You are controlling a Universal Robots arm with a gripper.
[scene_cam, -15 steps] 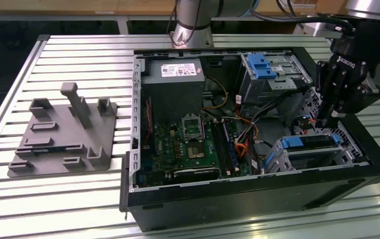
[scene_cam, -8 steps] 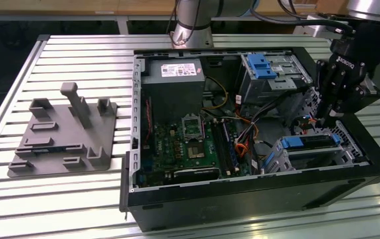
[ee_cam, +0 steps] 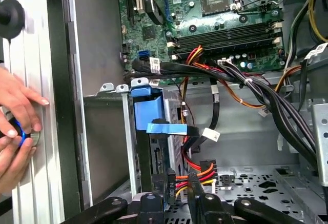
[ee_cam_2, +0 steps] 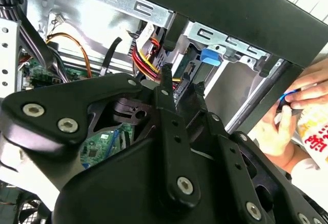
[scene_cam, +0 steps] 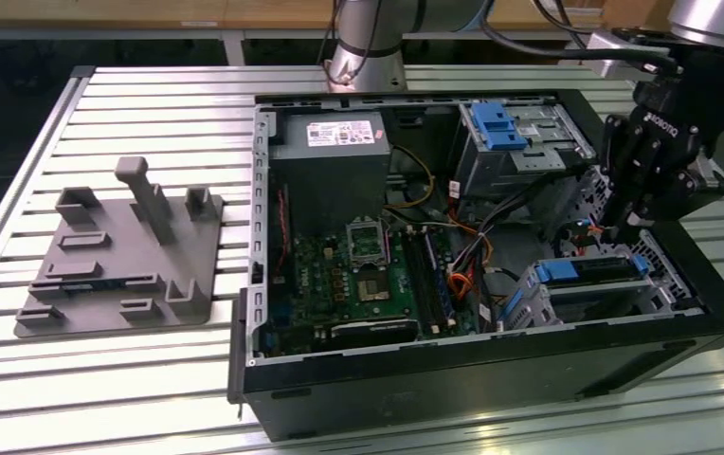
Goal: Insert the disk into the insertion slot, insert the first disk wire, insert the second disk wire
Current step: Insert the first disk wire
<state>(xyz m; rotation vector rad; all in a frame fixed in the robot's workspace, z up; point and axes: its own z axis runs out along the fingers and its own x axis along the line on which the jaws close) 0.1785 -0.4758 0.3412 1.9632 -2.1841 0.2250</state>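
Observation:
In the exterior view the disk, dark on top with a blue carrier rail, lies inside the insertion slot, the grey cage at the near right corner of the open computer case. My gripper hangs just above the disk's back end. In the first wrist view the gripper has a black disk wire connector with red, orange and yellow leads just beyond its part-open, empty fingers. The second wrist view shows the fingertips close together beside the same coloured leads.
A taller grey bay with a blue latch stands at the case's back right, with the power supply and motherboard beside it. Black cable bundles cross above the cage. A person's hands rest outside the case wall. A grey fixture occupies the table on the exterior view's left.

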